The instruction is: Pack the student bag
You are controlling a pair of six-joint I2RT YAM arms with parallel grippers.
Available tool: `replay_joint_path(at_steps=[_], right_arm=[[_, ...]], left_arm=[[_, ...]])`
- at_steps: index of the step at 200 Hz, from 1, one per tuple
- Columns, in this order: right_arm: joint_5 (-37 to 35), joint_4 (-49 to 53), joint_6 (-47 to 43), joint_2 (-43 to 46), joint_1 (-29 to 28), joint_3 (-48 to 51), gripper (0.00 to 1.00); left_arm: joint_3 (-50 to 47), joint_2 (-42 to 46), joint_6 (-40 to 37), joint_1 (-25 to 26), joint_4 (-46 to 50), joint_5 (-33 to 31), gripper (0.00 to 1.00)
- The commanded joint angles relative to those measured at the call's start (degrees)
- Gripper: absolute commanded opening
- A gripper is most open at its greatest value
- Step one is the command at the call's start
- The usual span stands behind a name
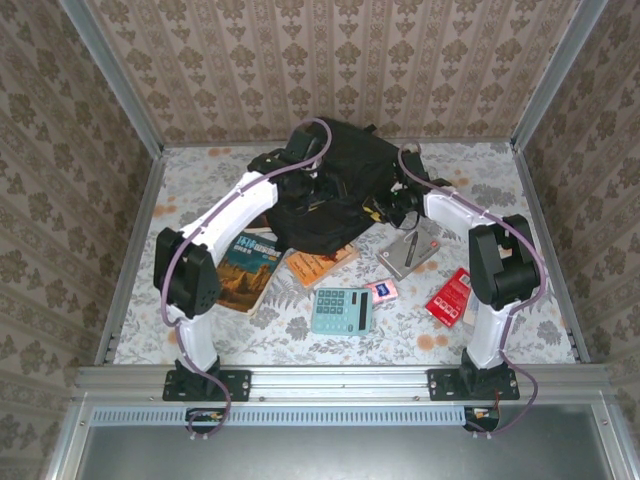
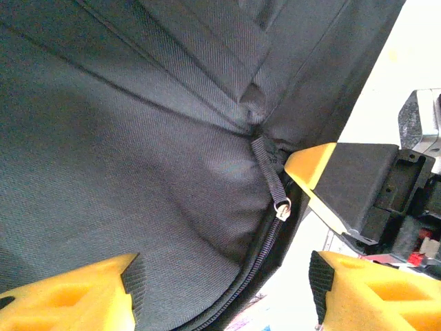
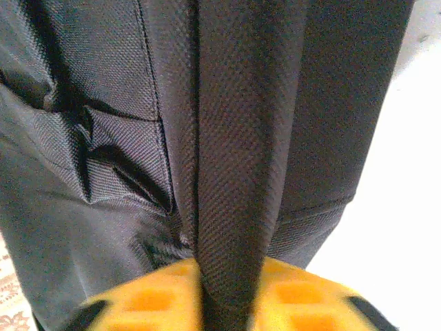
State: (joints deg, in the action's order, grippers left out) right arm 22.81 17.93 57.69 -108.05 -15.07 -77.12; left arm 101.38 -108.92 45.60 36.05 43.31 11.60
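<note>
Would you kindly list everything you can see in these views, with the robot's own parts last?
student bag: one, black, far centre of the table
blue book: one, blue cover, left of centre, partly under the left arm
orange book: one, orange, just in front of the bag
calculator: one, teal, near centre
small card: one, pink, right of the calculator
flat case: one, grey, front right of the bag
packet: one, red, near right
table: one, floral cloth
left gripper: one, yellow fingers, open at the bag
right gripper: one, yellow fingers, shut on the bag's fabric

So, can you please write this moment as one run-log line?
left gripper: open, near zipper pull | right gripper: shut on student bag fabric | calculator, books: outside bag, on table
</note>
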Motion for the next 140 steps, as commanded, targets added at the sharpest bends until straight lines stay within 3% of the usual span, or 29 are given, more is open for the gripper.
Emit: replay_joint_path(at_steps=[1,8,52,97,140], right_arm=[[1.4,-6.7,0.9,1.7,-0.2,2.6,0.04],[1.8,-8.7,0.9,2.1,-0.2,3.7,0.0],[8.0,-29.5,2.4,3.9,-0.2,12.2,0.0],[10.0,-53.1,4.8,5.6,-0.1,21.8,0.0],[10.4,-68.9,9.0,4.8,-0.2,27.4,0.0]], left_arm=[[0.6,-1.0,1.7,0.6,-0.2,1.1,0.66],[0.1,-1.0,1.9,0.6,-0.5,1.2,0.66],[-1.8,-1.5,2.3,0.6,-1.9,1.2,0.66],[-2.2,-3.7,3.9,0.2,-3.6,3.7,0.65],[-2.2,-6.2,5.1,-0.6,-5.7,6.0,0.61]])
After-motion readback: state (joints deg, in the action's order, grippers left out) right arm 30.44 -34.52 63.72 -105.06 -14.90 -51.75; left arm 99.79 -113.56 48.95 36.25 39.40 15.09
